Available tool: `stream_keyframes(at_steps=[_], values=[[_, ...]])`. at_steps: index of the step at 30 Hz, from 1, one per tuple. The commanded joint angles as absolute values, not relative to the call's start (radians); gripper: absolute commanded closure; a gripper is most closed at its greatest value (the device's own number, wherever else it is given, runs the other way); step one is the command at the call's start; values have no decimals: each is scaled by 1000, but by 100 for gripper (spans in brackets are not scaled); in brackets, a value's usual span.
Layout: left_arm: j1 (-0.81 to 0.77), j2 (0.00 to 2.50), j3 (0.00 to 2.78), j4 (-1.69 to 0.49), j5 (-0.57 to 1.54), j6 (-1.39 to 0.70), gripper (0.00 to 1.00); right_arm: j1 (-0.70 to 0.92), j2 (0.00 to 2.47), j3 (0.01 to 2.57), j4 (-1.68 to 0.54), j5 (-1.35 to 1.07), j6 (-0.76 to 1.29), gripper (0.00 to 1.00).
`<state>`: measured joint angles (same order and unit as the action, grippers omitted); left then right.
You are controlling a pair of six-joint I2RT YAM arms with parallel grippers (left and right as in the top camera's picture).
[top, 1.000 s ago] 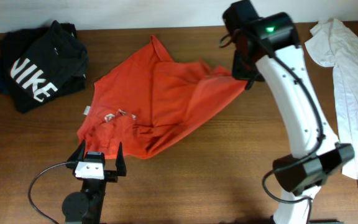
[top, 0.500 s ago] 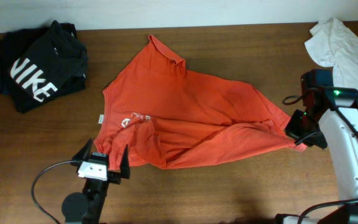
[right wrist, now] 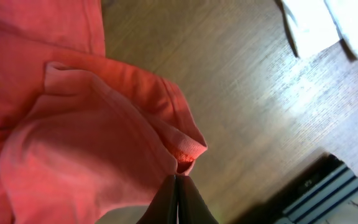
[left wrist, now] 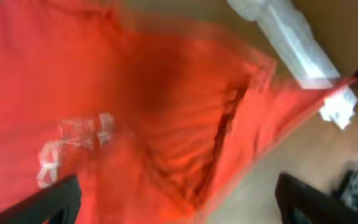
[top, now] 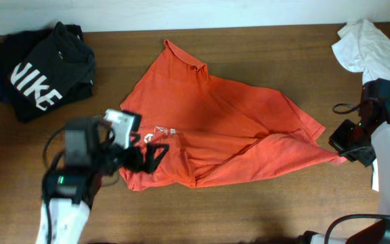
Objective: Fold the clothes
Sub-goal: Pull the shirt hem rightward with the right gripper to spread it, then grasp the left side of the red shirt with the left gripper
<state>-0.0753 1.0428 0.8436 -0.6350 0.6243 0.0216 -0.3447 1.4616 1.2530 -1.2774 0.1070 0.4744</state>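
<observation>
Zero clean folds on shirt [top: 222, 129] so far: reads as spread-out stage, not folding proper. Sits in middle of table [top: 249, 210], collar [top: 185, 57] toward far edge, white lettering [top: 158, 132] face up on left side, body fanned out to the right. Not flat yet: diagonal ridge through the middle, flap doubled over along near edge, wrinkles round the lettering. Per wrist view, right gripper [right wrist: 176, 182] pinched tight on a hem corner at shirt's right tip, cloth bunched just above the closed tips, that tip stretched toward right table edge. Can't tell whether sleeve or bottom hem. Over near-left edge of shirt, by the lettering, left gripper [top: 153, 154] with fingers [left wrist: 48, 202] spread wide, nothing clamped, only cloth below; wrist view too blurred to say whether touching. Also on table: black top [top: 39, 71] heaped far left, white garment [top: 367, 47] far right, both apart from shirt. Left to do, by estimate: get a second hold with left gripper, pull out the doubled flap, lay it flat, then every actual fold, sleeves in, body over. Calling progress early, nearly all of it ahead. Main risk as judged: one-sided pull dragging shirt rightward rather than flattening it.
</observation>
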Motion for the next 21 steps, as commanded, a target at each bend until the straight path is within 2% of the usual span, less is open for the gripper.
stream_keyframes(at_steps=[1,5,8,12,17,18,19,21], values=[[-177,1249,1097,-802,332,103,1,-347,1448,1253,-1275,108,467,96],[-194,1474,1108,-762,320,103,1,-347,1448,1253,-1277,104,448,96],[-193,1619,1108,-761,185,69,1,-347,1448,1253,-1279,104,448,96],[-191,1754,1108,-753,152,108,1,-347,1448,1253,-1282,104,427,96],[-189,1819,1108,-754,319,242,1,-347,1448,1253,-1283,104,425,96],[-189,1820,1108,-759,319,242,10,-347,1448,1253,-1283,104,425,96],[-189,1820,1108,-761,319,242,33,-347,1448,1253,-1283,104,425,96],[-189,1820,1108,-770,318,241,61,-347,1448,1253,-1283,104,426,96]])
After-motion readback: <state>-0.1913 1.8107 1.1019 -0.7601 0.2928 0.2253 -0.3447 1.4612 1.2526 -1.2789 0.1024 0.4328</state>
